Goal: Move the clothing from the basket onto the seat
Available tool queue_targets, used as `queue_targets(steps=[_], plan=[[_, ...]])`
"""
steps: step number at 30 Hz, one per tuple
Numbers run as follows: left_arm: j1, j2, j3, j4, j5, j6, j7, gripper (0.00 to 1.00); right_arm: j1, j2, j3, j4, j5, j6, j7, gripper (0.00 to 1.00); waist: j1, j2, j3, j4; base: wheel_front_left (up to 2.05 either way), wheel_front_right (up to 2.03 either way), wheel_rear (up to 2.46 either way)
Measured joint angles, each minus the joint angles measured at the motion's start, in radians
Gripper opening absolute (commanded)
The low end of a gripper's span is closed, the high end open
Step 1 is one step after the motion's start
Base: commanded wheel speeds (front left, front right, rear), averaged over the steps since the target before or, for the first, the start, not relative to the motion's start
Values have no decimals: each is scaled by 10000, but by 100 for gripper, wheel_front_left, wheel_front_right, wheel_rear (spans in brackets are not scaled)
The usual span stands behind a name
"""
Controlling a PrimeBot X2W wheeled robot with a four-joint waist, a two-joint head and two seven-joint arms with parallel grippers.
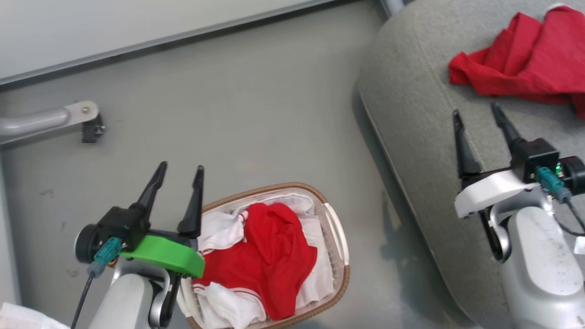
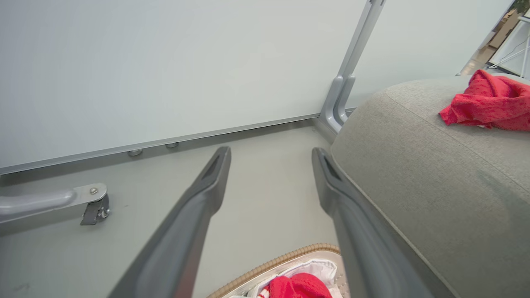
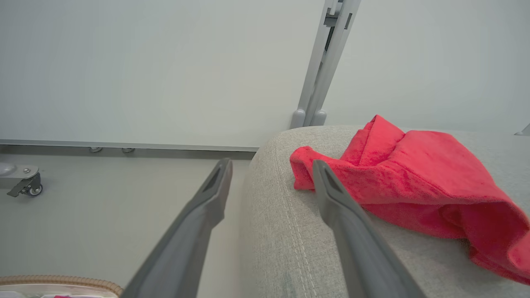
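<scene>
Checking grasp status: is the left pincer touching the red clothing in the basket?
Apart. Head view shows white liner between the left pincer and the red clothing.

Basket [image 1: 336,237] on floor [image 1: 237,114] left of seat [image 1: 411,114].

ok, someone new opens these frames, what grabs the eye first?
Bright red on grey: one red garment lies crumpled on the seat at the head view's upper right, and more red clothing is heaped in the basket on the floor, bottom centre. Then the left gripper by the basket's left edge and the right gripper over the seat, both open and empty.
</scene>
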Motion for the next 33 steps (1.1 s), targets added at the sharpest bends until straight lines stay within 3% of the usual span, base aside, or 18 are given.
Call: queue_targets(steps=[12,22,33], plan=[[829,-660,1916,523,1022,0,2,100,923,435,527,-176,537,0,0,100,0,0,-1093,1084,0,0,0],[1984,-999,2612,642,1404,0,2,100,2218,554,558,-587,989,0,0,100,0,0,-2032,1532,0,0,0],[2546,-1202,2830,456,1406,0,2,100,2923,583,663,-564,1154,0,0,100,0,0,-2504,1519,0,0,0]])
